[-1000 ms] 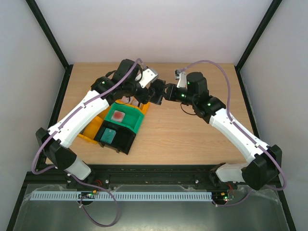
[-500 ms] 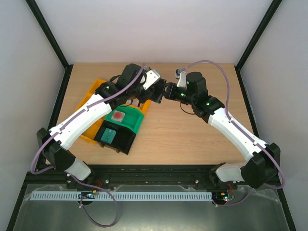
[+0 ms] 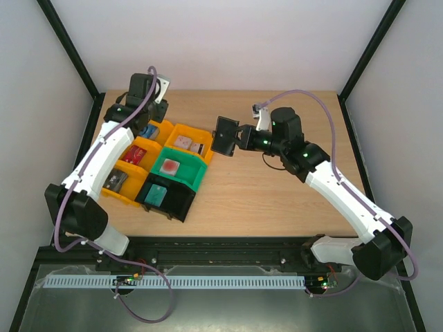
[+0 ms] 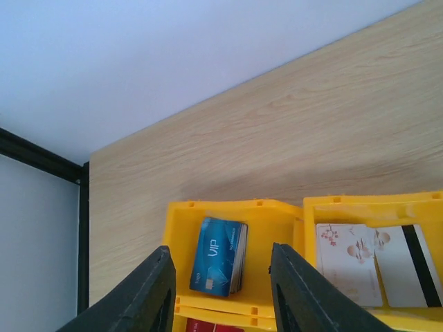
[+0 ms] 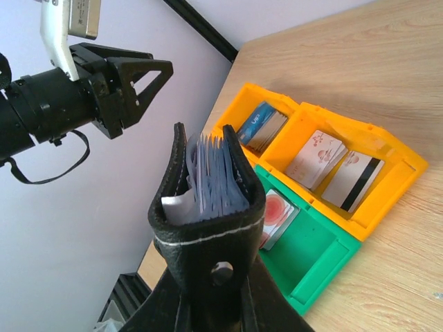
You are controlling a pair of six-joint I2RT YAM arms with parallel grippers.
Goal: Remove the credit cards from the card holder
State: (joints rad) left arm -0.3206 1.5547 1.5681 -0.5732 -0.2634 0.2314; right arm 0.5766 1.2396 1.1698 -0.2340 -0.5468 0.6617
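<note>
R tool (image 3: 239, 135) is clamped on the card holder (image 5: 208, 235), gripping its lower end and holding it up off the bench (image 3: 277, 187), just right of the bins and not touching them. In the R wrist view the holder stands upright, open edge up. Its black covers are splayed a bit, w/ pale clear pockets (image 5: 213, 169) fanned btwn them. A white corner (image 5: 174, 205) sticks out on one side; can't tell if it's card or paper. L tool (image 4: 220, 250) is well apart from the holder at the far-left of the bench, hanging over the far yellow bin (image 4: 235, 205). Its fingers (image 4: 149, 297) stand apart w/ nothing btwn them. Straight below the gap a blue card (image 4: 220, 257) marked VIP lies flat in that bin, looks like the top of a small stack. The next yellow bin (image 4: 374, 200) to the right holds 2 cards side by side: a white flowered card (image 4: 348, 256) & a striped card (image 4: 408, 266), white w/ a black band. The green bin (image 3: 192, 173), on the side toward the arms, holds a pink-red card (image 3: 171, 167). The black bin (image 3: 180, 205), nearer still, holds a teal block (image 3: 156, 194). Other yellow bins (image 3: 123, 198) on the left hold red & dark items, too small to ID.
</note>
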